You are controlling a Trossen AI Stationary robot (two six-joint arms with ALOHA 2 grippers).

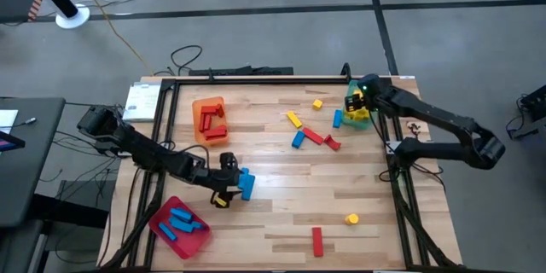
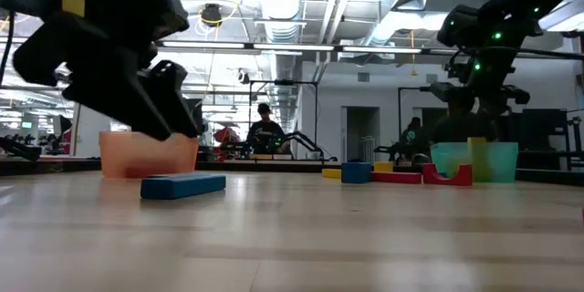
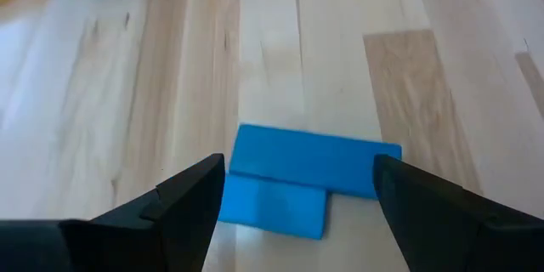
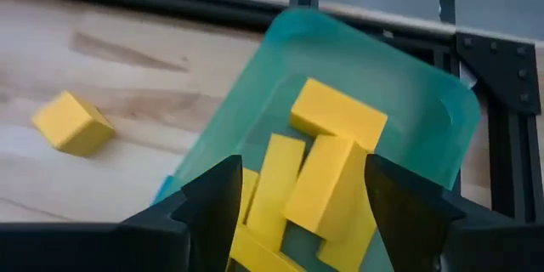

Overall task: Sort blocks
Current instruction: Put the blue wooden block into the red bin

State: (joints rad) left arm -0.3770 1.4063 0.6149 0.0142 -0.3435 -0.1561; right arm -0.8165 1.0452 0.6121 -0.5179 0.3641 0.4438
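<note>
The left arm reached in from the tabletop's left edge, its tool [image 1: 232, 181] lowered near the front-left area with fingers [image 3: 183, 200] spread wide apart. The right arm bent in from the right edge toward the far-right corner, its tool [image 1: 358, 95] held aloft, fingers [image 4: 212, 204] likewise parted and gripping nothing.

Bare wood [image 1: 281, 205] mid-table, block cluster [image 1: 311, 132] crowding green tray [image 1: 358, 113]
</note>
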